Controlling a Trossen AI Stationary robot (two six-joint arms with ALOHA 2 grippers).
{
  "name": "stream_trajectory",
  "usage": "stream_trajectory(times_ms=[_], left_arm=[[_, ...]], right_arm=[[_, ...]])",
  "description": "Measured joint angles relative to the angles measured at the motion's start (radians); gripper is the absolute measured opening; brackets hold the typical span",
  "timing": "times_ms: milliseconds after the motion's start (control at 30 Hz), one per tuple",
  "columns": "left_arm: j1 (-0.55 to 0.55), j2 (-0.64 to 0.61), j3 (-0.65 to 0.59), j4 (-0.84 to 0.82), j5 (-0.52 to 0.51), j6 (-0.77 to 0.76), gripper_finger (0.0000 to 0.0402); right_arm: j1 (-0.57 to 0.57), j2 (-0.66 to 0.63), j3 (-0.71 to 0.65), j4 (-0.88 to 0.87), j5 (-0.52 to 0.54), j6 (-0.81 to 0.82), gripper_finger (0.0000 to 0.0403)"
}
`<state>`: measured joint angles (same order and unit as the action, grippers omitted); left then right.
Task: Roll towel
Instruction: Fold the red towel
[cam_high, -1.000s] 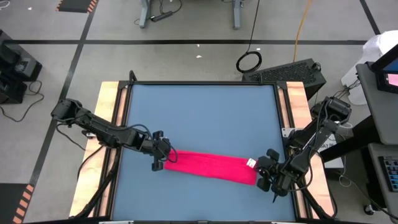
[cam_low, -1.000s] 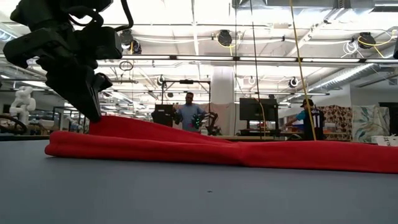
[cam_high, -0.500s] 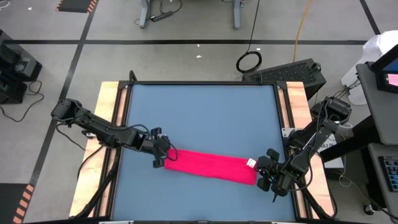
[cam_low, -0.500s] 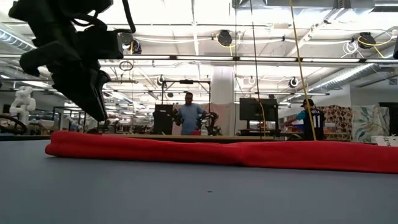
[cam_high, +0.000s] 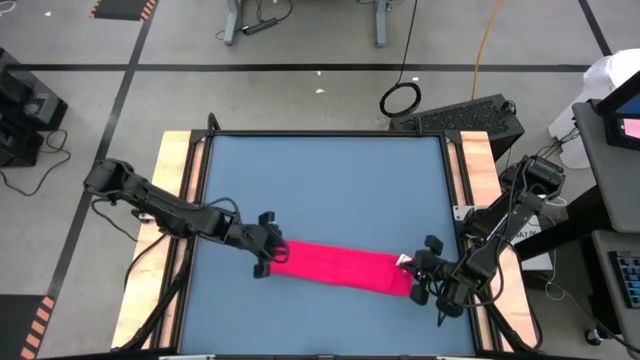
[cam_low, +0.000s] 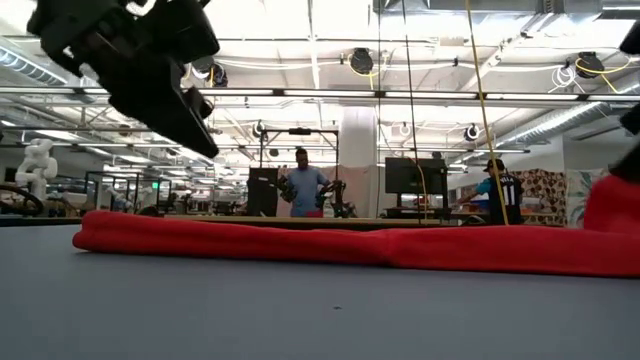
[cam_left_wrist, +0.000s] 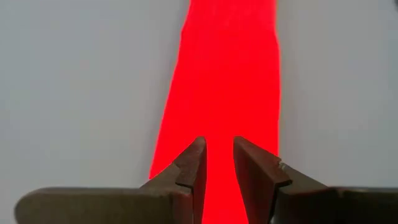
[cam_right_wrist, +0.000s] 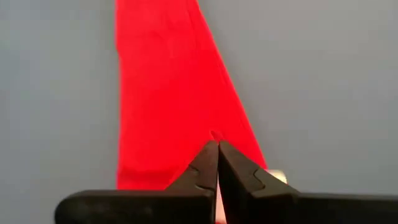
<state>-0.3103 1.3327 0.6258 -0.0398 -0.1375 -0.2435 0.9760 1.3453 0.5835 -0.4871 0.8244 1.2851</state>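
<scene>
A: High view first. Where does your towel lie?

B: Folded into a long red strip across the near part of the blue desk. Your left gripper sits at one end of it, your right gripper at the other.

A: Low view?

B: The left gripper hangs clear above the flat strip; at the far right the cloth is bunched upward.

A: Left wrist view?

B: Fingers slightly parted over the strip, gripping nothing.

A: Right wrist view?

B: Fingers pressed together at the cloth's edge; you can't tell whether cloth is pinched.
</scene>
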Motion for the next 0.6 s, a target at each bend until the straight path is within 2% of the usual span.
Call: stream_trajectory(times_ms=[167, 233, 433, 533, 600], left_arm=[[-0.027, 0.073, -0.104, 0.301, 0.004, 0.015, 0.0086], [-0.033, 0.110, -0.136, 0.405, 0.006, 0.010, 0.0086], [-0.037, 0.249, -0.170, 0.441, -0.016, -0.039, 0.0086], [-0.036, 0.298, -0.172, 0.458, -0.047, -0.047, 0.0086], [-0.035, 0.318, -0.170, 0.473, -0.057, -0.056, 0.0086]], right_arm=[[0.001, 0.004, 0.000, 0.066, 0.097, -0.083, 0.0001], [0.000, 0.006, 0.000, 0.051, 0.096, -0.094, 0.0001], [-0.006, 0.009, 0.000, -0.082, -0.140, 0.061, 0.0002], [-0.005, 0.009, 0.000, -0.177, -0.153, 0.204, 0.0005], [-0.007, 0.009, 0.000, -0.210, -0.183, 0.238, 0.0015]])
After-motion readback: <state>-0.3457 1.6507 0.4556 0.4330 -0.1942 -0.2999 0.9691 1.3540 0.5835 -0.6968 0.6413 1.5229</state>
